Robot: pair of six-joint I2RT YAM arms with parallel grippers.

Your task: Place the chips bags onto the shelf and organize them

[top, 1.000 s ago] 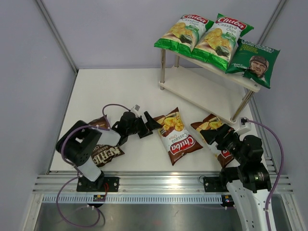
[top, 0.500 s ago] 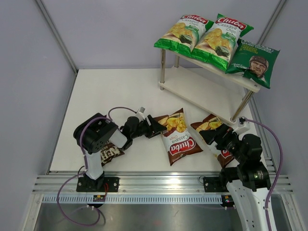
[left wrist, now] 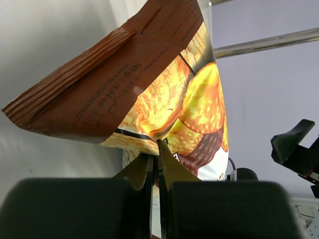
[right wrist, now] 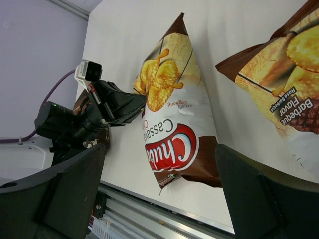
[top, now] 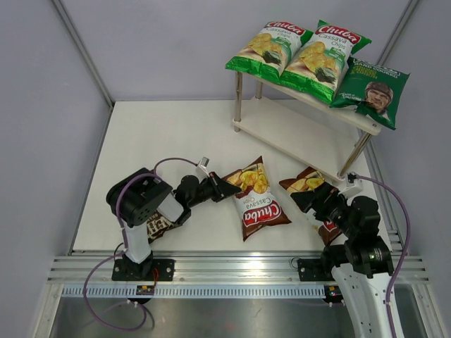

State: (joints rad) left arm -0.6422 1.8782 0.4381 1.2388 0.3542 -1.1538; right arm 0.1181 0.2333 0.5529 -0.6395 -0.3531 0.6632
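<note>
We're watching the left gripper (left wrist: pixel 158 149) finish its squeeze: a second ago its jaws were standing wide, and now they're pressed together on the thin side edge of the brown-red Chuba bag (left wrist: pixel 164 94), pinching film rather than chips. In the top view the gripper is sitting centre-left, at the bag's upper left edge. The bag is lying on the table (top: pixel 162 134) in the lower middle, turned slightly from where it was lying. At lower right, the right gripper (top: pixel 303 201) is staying spread wide over the second brown-red bag (top: pixel 304 181), gripping nothing. The Kettle bag (top: pixel 151 227) is peeking out under the left arm at lower left. In the upper right, the shelf (top: pixel 296 130) is already carrying the two green Chuba bags (top: pixel 271 46) and the dark green portrait bag (top: pixel 373 91) on its top board. So we're judging the grasp as just made, with the bag still on the table.
</note>
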